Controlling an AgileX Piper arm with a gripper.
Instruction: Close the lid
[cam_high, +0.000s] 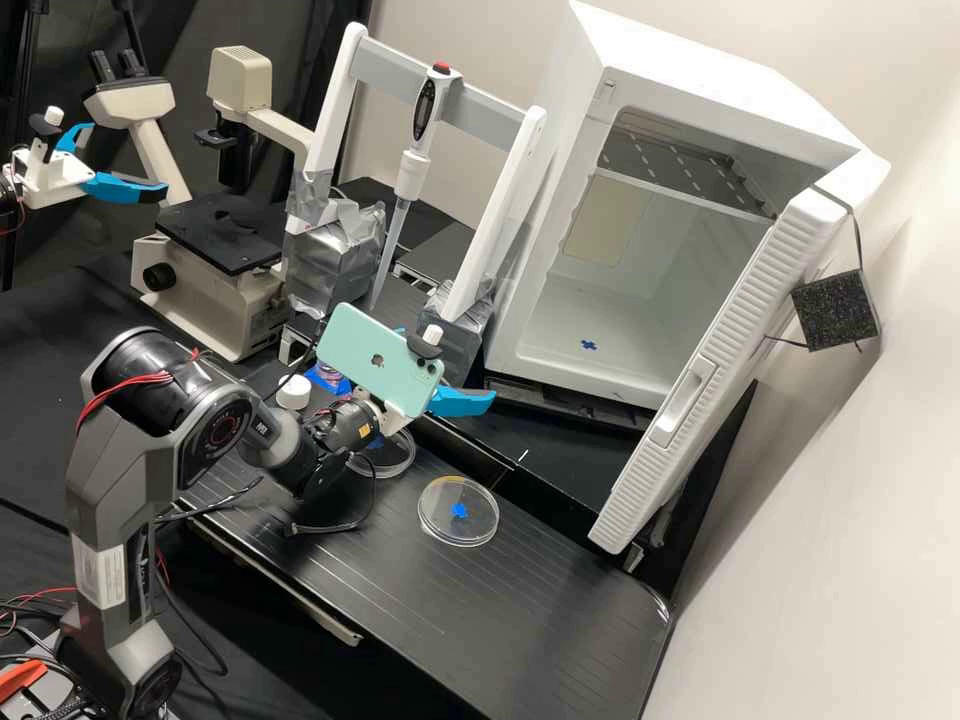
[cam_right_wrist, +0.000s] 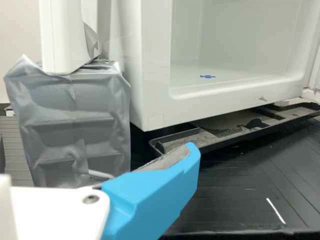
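With the cabinet (cam_high: 700, 75) as our marker, we find its door (cam_high: 720, 375) swung wide, and the tool (cam_high: 450, 367) is right there off the cabinet's lower left corner in the high view. It's spread, folks: one blue finger (cam_right_wrist: 150, 200) stands out plainly in the wrist view, its grey pad (cam_right_wrist: 172, 159) with nothing against it, and nothing is pinched. A pale green phone (cam_high: 375, 358) rides on the mount above.

Over to the task's thing, the clear round dish (cam_high: 485, 520): flat on the bench (cam_high: 560, 615), in front of the cabinet and left of the door's lower end, a blue mark showing at its middle. Whether a lid sits on it, I can't tell. A second round dish (cam_high: 400, 467) lies farther left of the cabinet door, partly hidden behind the arm's wrist, and beyond that, a white cap (cam_high: 293, 392).

Just left of the cabinet comes the white frame (cam_high: 500, 215) with grey-taped feet, a pipette (cam_high: 412, 172) upright in it. Farther left again, well apart from the cabinet, there's the microscope (cam_high: 205, 290). And inside the cabinet, a small blue mark (cam_high: 589, 344) on its floor!
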